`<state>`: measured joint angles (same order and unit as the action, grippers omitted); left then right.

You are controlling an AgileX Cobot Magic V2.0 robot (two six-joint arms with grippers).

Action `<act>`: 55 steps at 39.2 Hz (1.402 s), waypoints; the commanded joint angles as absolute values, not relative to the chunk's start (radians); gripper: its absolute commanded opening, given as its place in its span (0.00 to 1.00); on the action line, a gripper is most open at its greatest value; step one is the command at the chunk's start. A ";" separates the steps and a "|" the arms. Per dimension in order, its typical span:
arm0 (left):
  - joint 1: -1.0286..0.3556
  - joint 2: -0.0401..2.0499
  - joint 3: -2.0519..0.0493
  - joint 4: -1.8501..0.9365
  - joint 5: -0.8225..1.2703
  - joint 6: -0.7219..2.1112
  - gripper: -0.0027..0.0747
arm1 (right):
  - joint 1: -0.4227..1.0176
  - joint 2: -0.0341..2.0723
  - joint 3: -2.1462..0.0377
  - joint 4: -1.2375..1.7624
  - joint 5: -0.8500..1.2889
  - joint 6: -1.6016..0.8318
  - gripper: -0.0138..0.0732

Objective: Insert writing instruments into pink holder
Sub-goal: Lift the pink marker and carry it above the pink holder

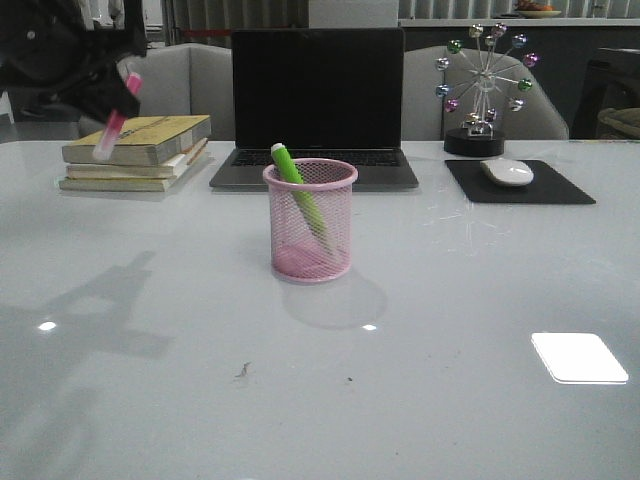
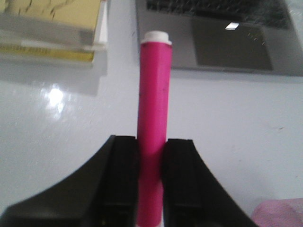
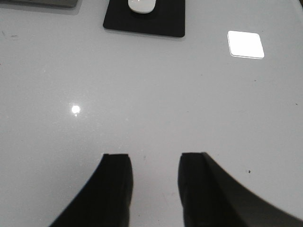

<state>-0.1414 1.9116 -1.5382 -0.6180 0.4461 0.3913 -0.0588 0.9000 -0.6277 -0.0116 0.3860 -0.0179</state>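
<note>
My left gripper (image 2: 151, 182) clenched on magenta pink marker (image 2: 154, 132), upper left of front frame, seemingly cap-down for dropping into round pink wire-mesh cup (image 1: 310, 222), frame centre, bright green marker (image 1: 300, 190) leaning inside. Right gripper (image 3: 154, 182) spread, idle.

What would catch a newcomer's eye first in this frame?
The round pink wire-mesh pen cup at mid-table, with a bright green highlighter marker leaning inside it and poking above the rim. Next, the magenta pink highlighter marker clamped in the left hand, raised at far left in front of the stack of yellowish books. The right hand is open over bare tabletop.
</note>
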 commanded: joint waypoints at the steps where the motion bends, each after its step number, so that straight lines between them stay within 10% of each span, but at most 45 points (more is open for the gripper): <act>1: -0.190 1.813 -1.571 -0.650 0.338 0.410 0.16 | -0.066 0.885 -0.654 -0.013 0.314 -0.024 0.59; 29: -0.690 1.813 -1.367 -0.631 -0.544 0.449 0.16 | -0.066 0.885 -0.654 -0.013 0.306 -0.024 0.59; 55: -0.743 1.954 -1.225 -0.431 -0.850 0.170 0.16 | -0.066 0.885 -0.654 -0.013 0.307 -0.024 0.59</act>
